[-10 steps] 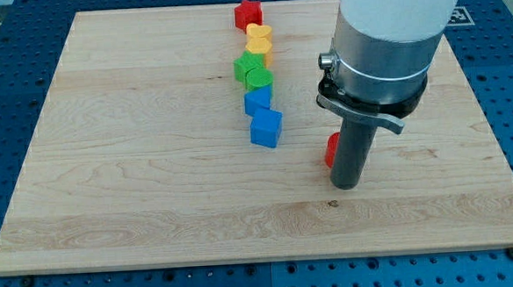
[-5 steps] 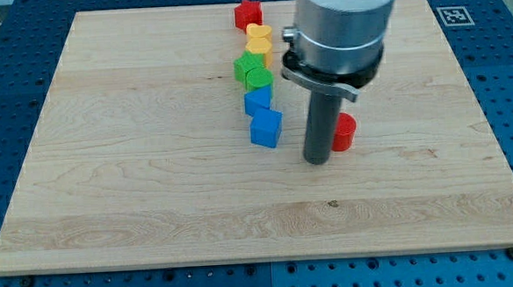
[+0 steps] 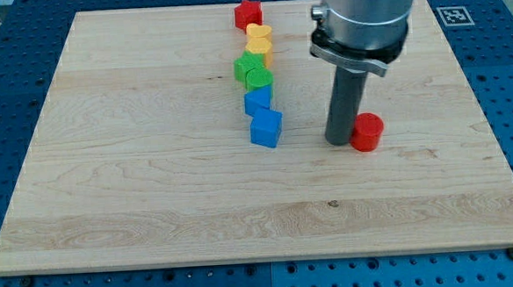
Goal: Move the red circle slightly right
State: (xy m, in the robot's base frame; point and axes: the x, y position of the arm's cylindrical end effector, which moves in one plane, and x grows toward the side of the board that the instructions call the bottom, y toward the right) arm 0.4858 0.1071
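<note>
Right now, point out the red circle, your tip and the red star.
red circle (image 3: 367, 131), camera view, top face.
my tip (image 3: 341, 143), camera view, rod's lower end, touching the circle's left side.
red star (image 3: 248, 13), camera view, top face.

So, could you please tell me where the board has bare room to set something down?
The whole stretch from the board's left edge to the column of blocks is bare, as is the bottom strip below the blue cube. It is crowded along that column, from red star down, and where my tip meets the red circle.
</note>
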